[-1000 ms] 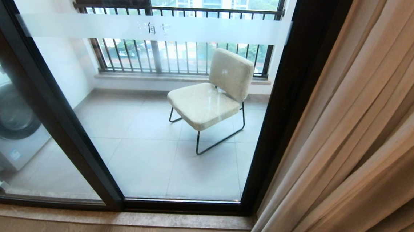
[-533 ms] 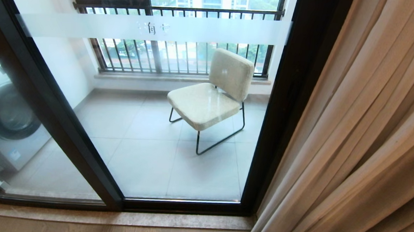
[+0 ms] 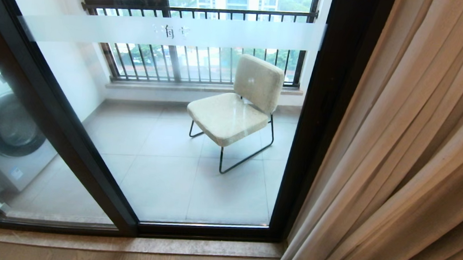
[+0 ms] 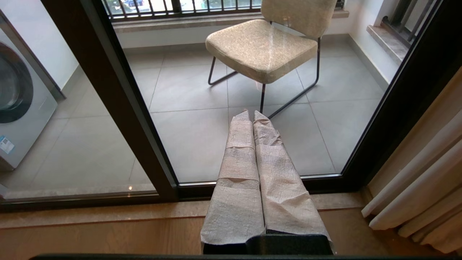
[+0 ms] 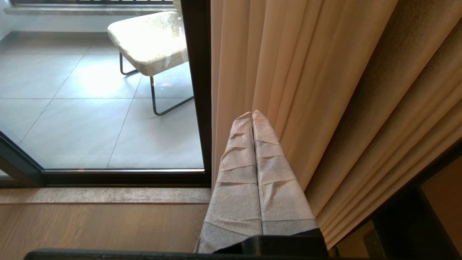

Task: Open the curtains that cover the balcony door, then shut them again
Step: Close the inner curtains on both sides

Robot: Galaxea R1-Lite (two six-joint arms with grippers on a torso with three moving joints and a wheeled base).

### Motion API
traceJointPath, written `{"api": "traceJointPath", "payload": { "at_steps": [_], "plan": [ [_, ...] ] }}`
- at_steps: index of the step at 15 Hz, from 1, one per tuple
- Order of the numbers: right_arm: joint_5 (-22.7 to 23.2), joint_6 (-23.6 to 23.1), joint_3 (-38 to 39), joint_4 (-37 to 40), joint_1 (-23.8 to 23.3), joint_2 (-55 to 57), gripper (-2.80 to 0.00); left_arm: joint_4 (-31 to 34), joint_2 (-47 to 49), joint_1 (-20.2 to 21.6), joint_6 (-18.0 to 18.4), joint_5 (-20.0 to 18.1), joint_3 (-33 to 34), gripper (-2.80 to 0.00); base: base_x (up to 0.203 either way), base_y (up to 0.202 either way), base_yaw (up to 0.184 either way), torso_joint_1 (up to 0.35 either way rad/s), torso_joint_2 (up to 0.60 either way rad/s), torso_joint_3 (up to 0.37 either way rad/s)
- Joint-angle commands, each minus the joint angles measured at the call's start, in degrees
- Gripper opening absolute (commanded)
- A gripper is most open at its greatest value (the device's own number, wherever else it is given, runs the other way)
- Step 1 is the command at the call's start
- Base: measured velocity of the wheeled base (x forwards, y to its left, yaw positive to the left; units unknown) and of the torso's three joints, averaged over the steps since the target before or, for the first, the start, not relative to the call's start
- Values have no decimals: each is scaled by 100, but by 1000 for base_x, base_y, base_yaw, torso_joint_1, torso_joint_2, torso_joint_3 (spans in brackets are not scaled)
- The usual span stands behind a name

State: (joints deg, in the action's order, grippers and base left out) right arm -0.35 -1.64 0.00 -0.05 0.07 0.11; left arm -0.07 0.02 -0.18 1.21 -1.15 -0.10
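Neither arm visible from the head camera; both seen only from the wrists. Left hand (image 4: pixel 251 115) held level and low above the wooden floor (image 4: pixel 90 234), aimed straight at the balcony door (image 3: pixel 90 169), its two wrapped fingers (image 4: pixel 240 144) pressed together with nothing between them, tips apart from the glass. Right hand (image 5: pixel 251 115) in the same level pose, its wrapped fingers (image 5: pixel 269 162) pressed together and empty, tips pointing at the front pleats of the curtains (image 3: pixel 396 158) just beside the dark door frame; touching the cloth or not, cannot tell. From the head camera: curtains gathered at 3 o'clock, off the glass, long axis running floor to top, pleats leaning from 7 o'clock up toward 1 o'clock, hem bunched near the stone sill (image 3: pixel 126 243) at 5 o'clock. Balcony door filling 9 to 12 o'clock, uncovered, upright black-brown frames slanting outward toward the top, frosted band (image 3: pixel 173 31) lying crosswise at 12 o'clock. Behind the glass, a cream chair (image 3: pixel 237 110) on thin metal legs near the centre, a washing machine (image 3: pixel 7 130) at 9 o'clock, a railed window (image 3: pixel 197 42) at 12 o'clock
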Motion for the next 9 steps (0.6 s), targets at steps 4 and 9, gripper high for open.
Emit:
{"api": "traceJointPath", "payload": {
  "at_steps": [4,9],
  "plan": [
    [9,6,0,-4,1,-2,-280,-2,-2,1,2,1,1,-280,0,0,0,0,0,0],
    [-11,-3,0,5,1,-2,-280,-2,-2,1,2,1,1,-280,0,0,0,0,0,0]
  ]
}}
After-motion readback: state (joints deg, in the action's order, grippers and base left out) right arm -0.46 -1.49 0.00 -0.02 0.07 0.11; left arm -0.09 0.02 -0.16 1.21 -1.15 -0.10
